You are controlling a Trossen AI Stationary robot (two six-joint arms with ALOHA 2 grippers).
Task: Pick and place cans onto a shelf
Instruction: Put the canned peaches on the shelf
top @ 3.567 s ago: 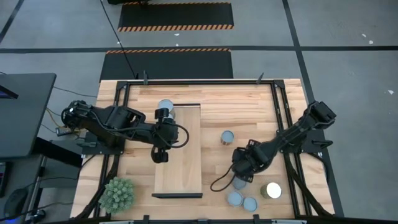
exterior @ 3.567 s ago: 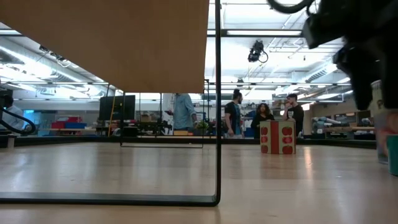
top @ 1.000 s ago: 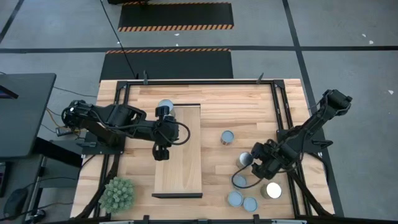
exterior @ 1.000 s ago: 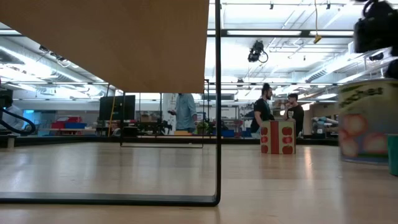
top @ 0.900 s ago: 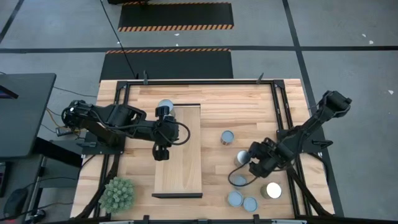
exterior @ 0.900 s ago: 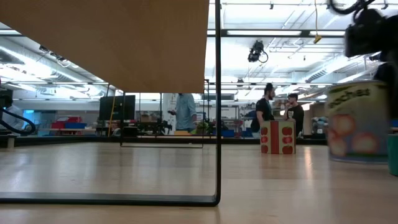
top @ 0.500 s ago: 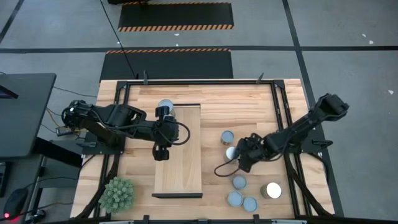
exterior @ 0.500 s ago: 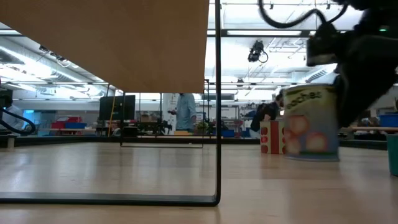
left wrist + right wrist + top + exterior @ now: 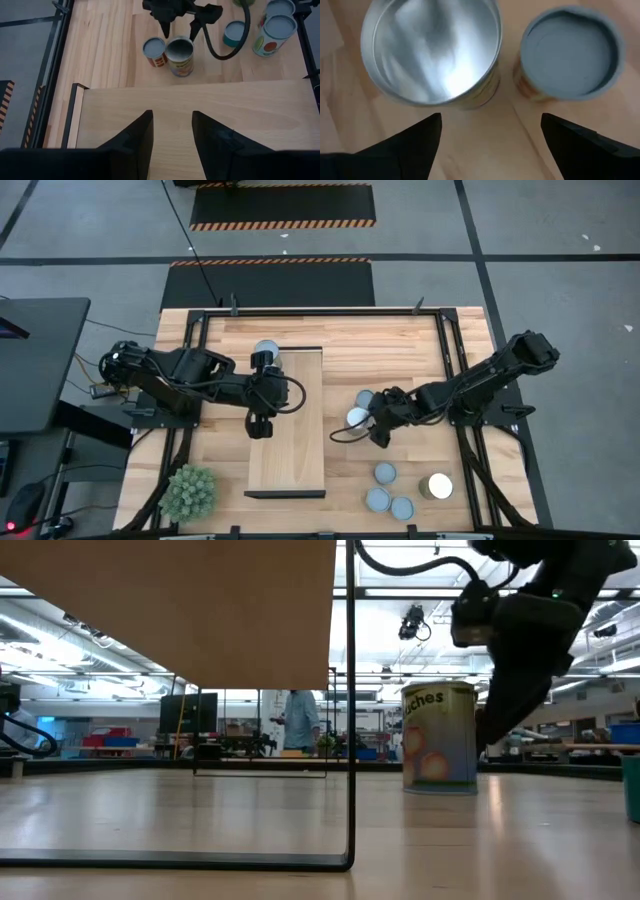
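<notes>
**Silver-topped can stands free ahead of open jaws, short of the shelf**

The right gripper [image 9: 375,426] is seen low over the table [image 9: 400,345], its jaws apart and clamped on nothing. In the right wrist view both fingers [image 9: 415,140] sit clear of the silver-topped can [image 9: 431,52], which stands upright on the table just ahead of them. A blue-lidded can [image 9: 571,50] stands just beside it, nearly touching. Both are placed between the shelf [image 9: 290,455] and the right arm. Three more cans [image 9: 385,473] and a bright one [image 9: 437,486] are grouped near the table's front edge, and one can [image 9: 266,351] is seen at the shelf's far corner.

The left gripper [image 9: 171,131] is held over the shelf board with its jaws apart and empty.

The can is judged rigid and fairly light, with a smooth labelled wall that may slip under a weak squeeze. A hold across the mid-height of the wall is judged best; the close neighbour leaves little room for one finger.
</notes>
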